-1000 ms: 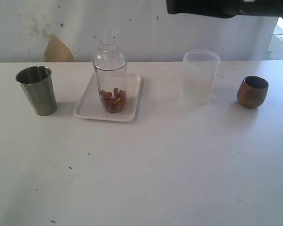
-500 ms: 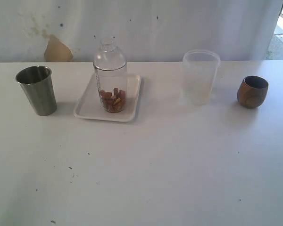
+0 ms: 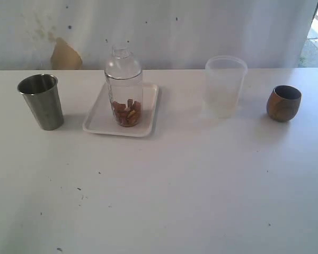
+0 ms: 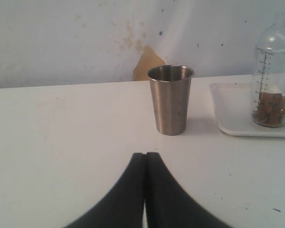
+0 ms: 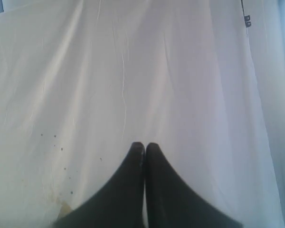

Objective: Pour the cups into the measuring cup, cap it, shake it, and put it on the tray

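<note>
Capped clear graduated measuring cup (image 3: 124, 90) stands on flat white tray (image 3: 98, 119) — the task looks finished. Closed and empty, left gripper (image 4: 145, 156) and right gripper (image 5: 145, 146) need only retreat.

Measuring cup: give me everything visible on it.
The measuring cup is a tall clear tumbler with printed graduation marks, capped by a clear dome lid with a short neck. Brown and yellowish chunks fill its bottom. It stands upright on the white tray; nothing else touches it.
</note>
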Available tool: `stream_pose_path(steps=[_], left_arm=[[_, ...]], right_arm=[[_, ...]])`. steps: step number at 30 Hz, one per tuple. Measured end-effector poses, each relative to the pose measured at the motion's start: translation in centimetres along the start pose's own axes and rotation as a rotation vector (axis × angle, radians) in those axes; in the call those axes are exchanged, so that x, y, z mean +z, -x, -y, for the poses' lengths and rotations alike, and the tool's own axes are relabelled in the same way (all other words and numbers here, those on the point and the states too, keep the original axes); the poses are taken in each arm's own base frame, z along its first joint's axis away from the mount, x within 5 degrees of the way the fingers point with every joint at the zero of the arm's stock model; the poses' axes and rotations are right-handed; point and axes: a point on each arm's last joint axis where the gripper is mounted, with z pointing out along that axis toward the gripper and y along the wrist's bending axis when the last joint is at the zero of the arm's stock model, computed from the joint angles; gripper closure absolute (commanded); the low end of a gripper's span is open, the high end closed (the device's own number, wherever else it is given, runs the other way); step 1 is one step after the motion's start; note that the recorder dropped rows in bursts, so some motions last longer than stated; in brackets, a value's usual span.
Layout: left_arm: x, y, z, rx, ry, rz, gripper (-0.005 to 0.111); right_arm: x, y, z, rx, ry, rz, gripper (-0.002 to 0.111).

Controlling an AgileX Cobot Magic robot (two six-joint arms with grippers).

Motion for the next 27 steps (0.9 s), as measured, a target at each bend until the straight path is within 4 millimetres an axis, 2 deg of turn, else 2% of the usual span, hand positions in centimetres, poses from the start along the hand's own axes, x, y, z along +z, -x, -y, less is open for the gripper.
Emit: stream_pose_path(steps=[17, 21, 24, 27], left_arm=[[0.0, 0.0, 0.0, 0.000, 0.000, 0.000, 0.107], [0.0, 0.0, 0.0, 0.000, 0.000, 0.000, 0.107], [0.0, 0.0, 0.0, 0.000, 0.000, 0.000, 0.107], [0.0, 0.0, 0.0, 0.000, 0.000, 0.000, 0.107]], right_arm=[[-1.5, 0.1, 0.3, -0.008, 0.004, 0.042, 0.108], [-2.3, -0.9, 0.0, -0.175, -0.004, 0.060, 0.108], [-2.1, -2.1, -0.7, -0.359, 0.002, 0.032, 0.108], [-1.7, -3.1, -1.4, -0.426, -0.011, 0.019, 0.108]])
